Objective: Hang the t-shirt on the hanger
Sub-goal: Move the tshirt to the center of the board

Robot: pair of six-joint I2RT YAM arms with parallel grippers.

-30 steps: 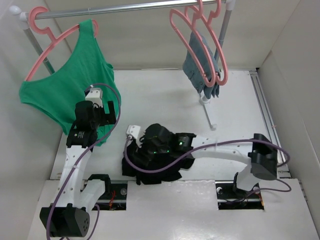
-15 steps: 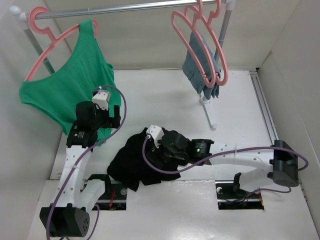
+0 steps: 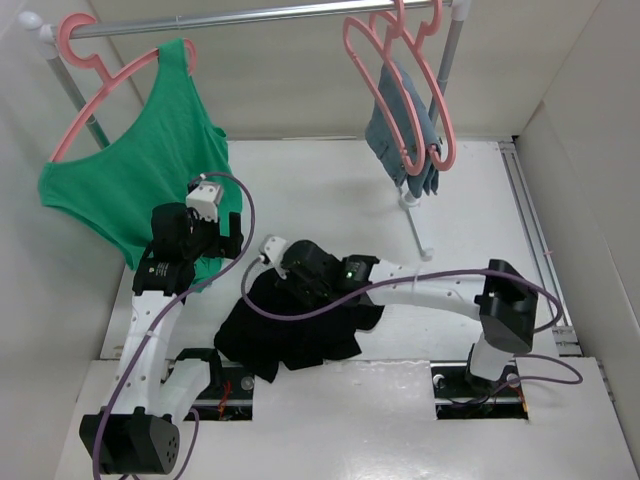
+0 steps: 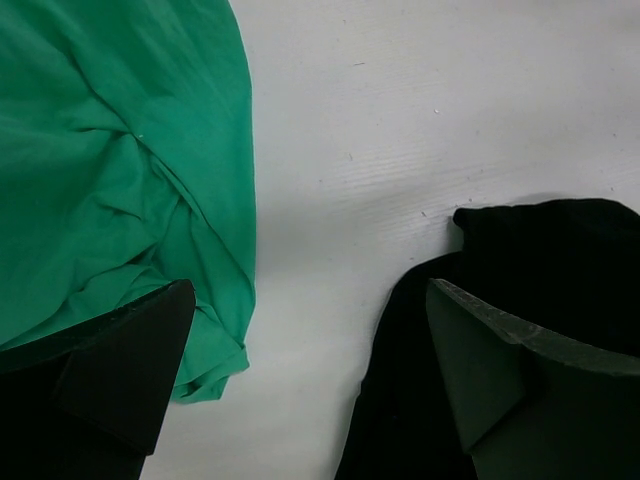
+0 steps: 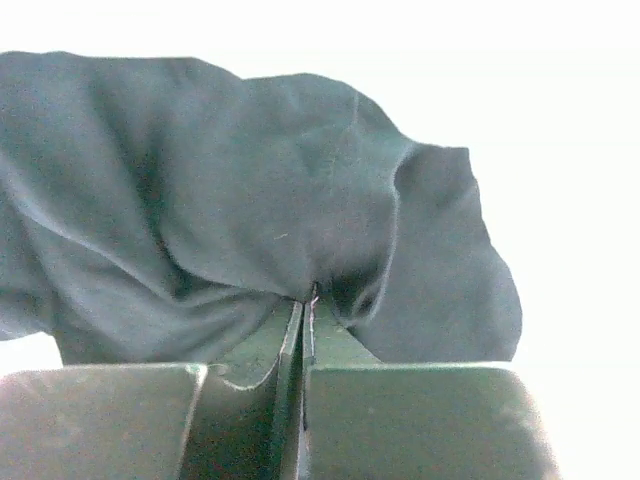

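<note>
The black t-shirt (image 3: 290, 335) lies crumpled on the white table near the front edge. My right gripper (image 3: 292, 283) reaches across over its upper part. In the right wrist view that gripper (image 5: 307, 300) is shut, pinching a fold of the t-shirt (image 5: 250, 190). My left gripper (image 3: 228, 232) hovers open just left of the shirt, against the hem of the green top (image 3: 140, 170). In the left wrist view the left gripper (image 4: 305, 375) straddles bare table, green top (image 4: 120, 150) on one side and t-shirt (image 4: 560, 250) on the other. The bare pink hanger (image 3: 349, 42) hangs on the rail at the back right.
A metal rail (image 3: 250, 15) runs across the back on a stand (image 3: 415, 215). A grey-blue garment (image 3: 400, 115) hangs on another pink hanger beside the bare one. The green top's hanger (image 3: 85, 60) is at the far left. White walls enclose the table.
The right gripper was open half a second ago. It has moved back and left over the t-shirt and shut on a fold. The left arm has stayed put.
</note>
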